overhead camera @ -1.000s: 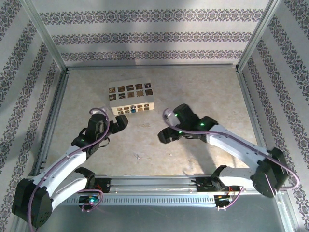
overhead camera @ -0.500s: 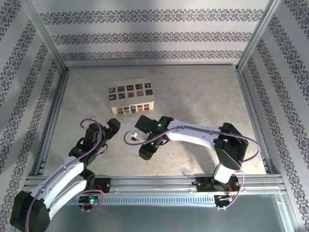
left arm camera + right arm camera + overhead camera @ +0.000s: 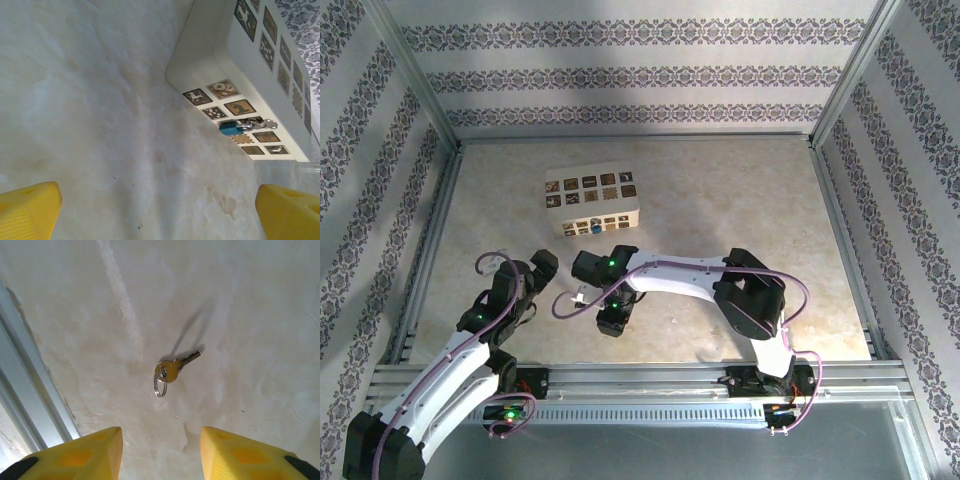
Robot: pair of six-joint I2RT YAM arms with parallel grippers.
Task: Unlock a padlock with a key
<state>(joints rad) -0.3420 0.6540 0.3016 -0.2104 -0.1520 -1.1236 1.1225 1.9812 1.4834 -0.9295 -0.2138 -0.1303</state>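
Note:
A small brass key (image 3: 172, 371) on a steel ring (image 3: 160, 385) lies flat on the pale table. My right gripper (image 3: 160, 455) hovers just short of it, open, with nothing between the yellow fingers (image 3: 80, 455). From above, the right gripper (image 3: 610, 318) points down at the near middle of the table and covers the key. The blue padlock (image 3: 230, 127) hangs on the front face of the white picture box (image 3: 210, 45), its silver shackle to the right. From above, the padlock (image 3: 595, 226) shows on the box (image 3: 592, 200). My left gripper (image 3: 157, 212) is wide open and empty, well short of the box, and seen from above (image 3: 542, 265).
An aluminium rail (image 3: 30, 390) runs close to the left of the right gripper, along the near table edge (image 3: 640, 375). Patterned walls close in the table on three sides. The right arm's forearm (image 3: 680, 275) stretches across the middle.
The right arm swung left across the table to hover over the key, and its jaws narrowed. The left arm drew back a little toward the near left, still wide open.

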